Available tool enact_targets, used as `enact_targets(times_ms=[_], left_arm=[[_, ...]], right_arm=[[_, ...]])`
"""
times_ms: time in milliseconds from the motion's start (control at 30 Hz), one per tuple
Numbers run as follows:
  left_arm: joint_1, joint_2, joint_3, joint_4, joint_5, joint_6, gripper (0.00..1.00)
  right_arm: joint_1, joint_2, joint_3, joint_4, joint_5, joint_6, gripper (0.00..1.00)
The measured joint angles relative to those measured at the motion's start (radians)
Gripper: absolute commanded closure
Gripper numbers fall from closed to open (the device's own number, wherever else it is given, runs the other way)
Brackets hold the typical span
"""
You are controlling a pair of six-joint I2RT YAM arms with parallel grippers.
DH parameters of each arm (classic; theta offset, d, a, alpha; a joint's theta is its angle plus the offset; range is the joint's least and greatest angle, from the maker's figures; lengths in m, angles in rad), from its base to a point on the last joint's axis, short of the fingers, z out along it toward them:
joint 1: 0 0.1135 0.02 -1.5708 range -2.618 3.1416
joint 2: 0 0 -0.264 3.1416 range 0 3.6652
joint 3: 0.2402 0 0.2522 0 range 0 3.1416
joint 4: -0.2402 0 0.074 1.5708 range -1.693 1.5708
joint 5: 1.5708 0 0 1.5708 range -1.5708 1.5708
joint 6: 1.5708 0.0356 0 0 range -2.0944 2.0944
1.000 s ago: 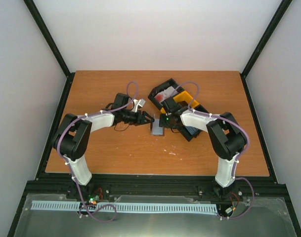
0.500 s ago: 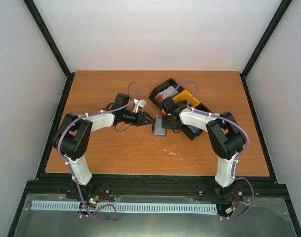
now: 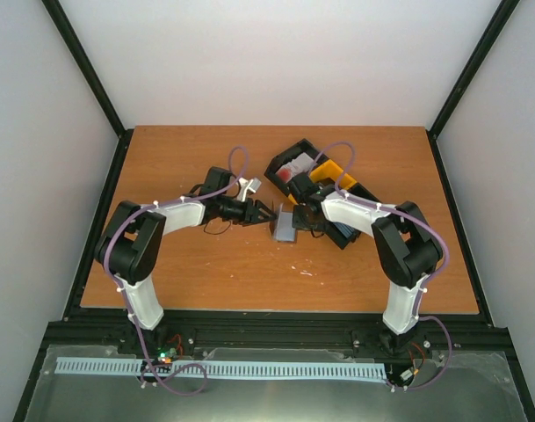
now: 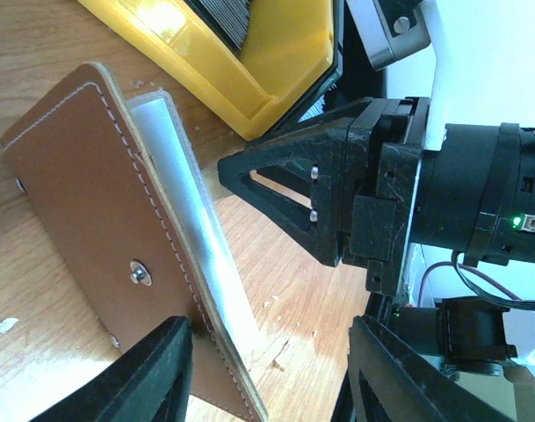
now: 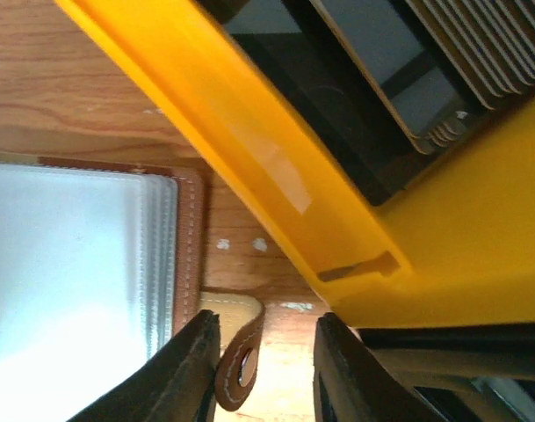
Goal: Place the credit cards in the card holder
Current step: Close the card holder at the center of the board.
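The card holder [image 3: 285, 228] lies open on the table between my two grippers, pale lining up. In the left wrist view its brown leather cover [image 4: 91, 211] faces me with the pale lining edge beside it. My left gripper [image 3: 265, 213] is open at its left edge, one finger [image 4: 153, 369] over the leather. My right gripper [image 3: 299, 217] is open at its right edge, and the snap tab [image 5: 241, 360] hangs between its fingers, next to the left one. Credit cards lie in the bins: a white and red one [image 3: 295, 167] and dark grey ones [image 5: 399, 53].
A black bin [image 3: 289, 163] and a yellow bin [image 3: 327, 176] stand close behind the right gripper. The yellow bin's wall [image 5: 276, 167] runs just above the right fingers and also shows in the left wrist view [image 4: 249, 70].
My right gripper has edged right, away from the card holder, and the holder has shifted slightly. The left arm has barely moved.
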Motion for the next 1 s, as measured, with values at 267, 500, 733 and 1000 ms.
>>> enact_targets(times_ms=[267,500,733,1000], left_arm=[[-0.011,0.005,0.004,0.000,0.021,0.000,0.51],[-0.024,0.014,0.014,0.000,0.042,0.000,0.51],[-0.040,0.083,0.072,0.010,0.059,-0.001,0.56],[-0.051,0.151,0.092,-0.006,0.030,0.004,0.58]], right_arm=[[-0.001,-0.005,-0.013,-0.034,0.011,0.026,0.79],[-0.018,-0.014,-0.068,-0.002,-0.034,0.042,0.90],[-0.035,-0.031,-0.121,0.089,-0.084,0.061,0.96],[-0.082,-0.105,-0.249,0.265,-0.191,0.076,0.97]])
